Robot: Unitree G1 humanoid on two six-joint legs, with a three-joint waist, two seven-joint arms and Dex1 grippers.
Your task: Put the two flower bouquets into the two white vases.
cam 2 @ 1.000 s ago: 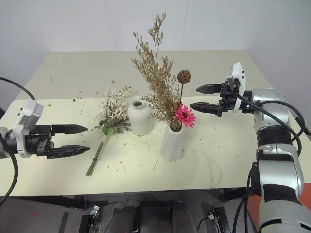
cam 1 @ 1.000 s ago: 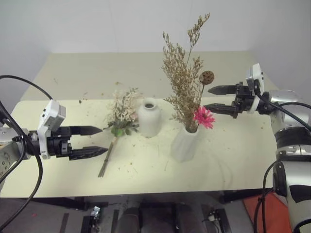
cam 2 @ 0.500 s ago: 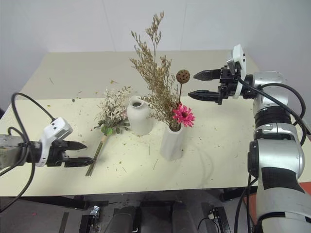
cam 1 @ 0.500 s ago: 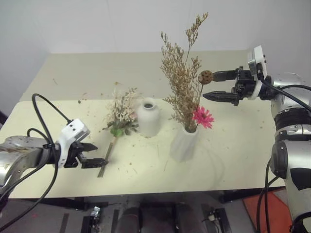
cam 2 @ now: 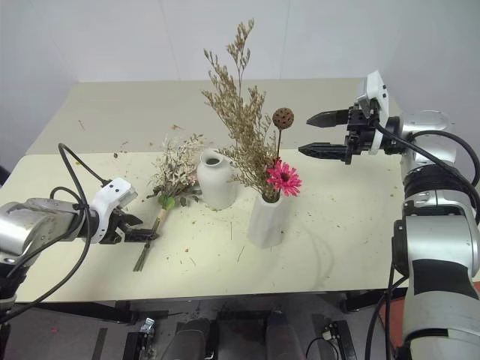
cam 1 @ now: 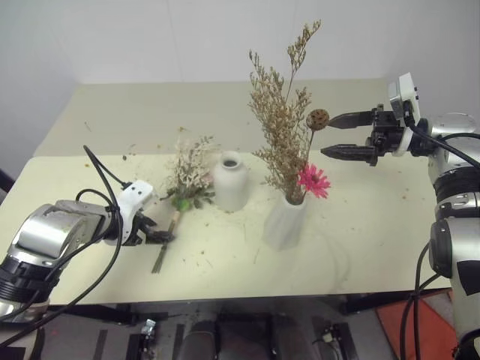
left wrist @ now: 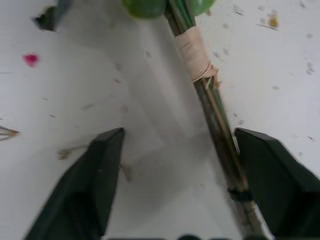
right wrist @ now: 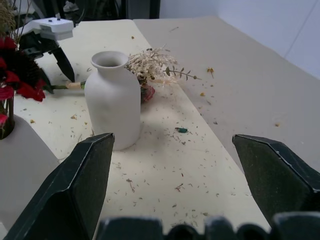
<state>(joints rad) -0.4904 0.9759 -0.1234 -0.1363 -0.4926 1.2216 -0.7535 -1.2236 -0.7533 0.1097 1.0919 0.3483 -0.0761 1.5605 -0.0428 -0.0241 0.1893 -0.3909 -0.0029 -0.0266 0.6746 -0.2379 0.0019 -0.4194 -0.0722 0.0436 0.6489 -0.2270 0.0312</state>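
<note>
On bouquet stem (left wrist: pixel 210 100), unlettered tan tape (left wrist: pixel 196 54)

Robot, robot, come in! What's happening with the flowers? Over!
Left hand open around leafy bouquet stems, right hand open, idle. Dried bouquet in ribbed vase. Bottle vase empty.

I see a pale cream table (cam 1: pixel 360 247) in front of me, with a second one of a darker grey-beige butted against its far edge. Bits of dry plant litter (cam 2: pixel 225 232) lie scattered over both tops. Behind them stands a plain white wall (cam 1: pixel 187 37). Below the near edge the floor (cam 2: pixel 75 330) is dark, with something orange-red (cam 1: pixel 409 330) at the right corner.
</note>
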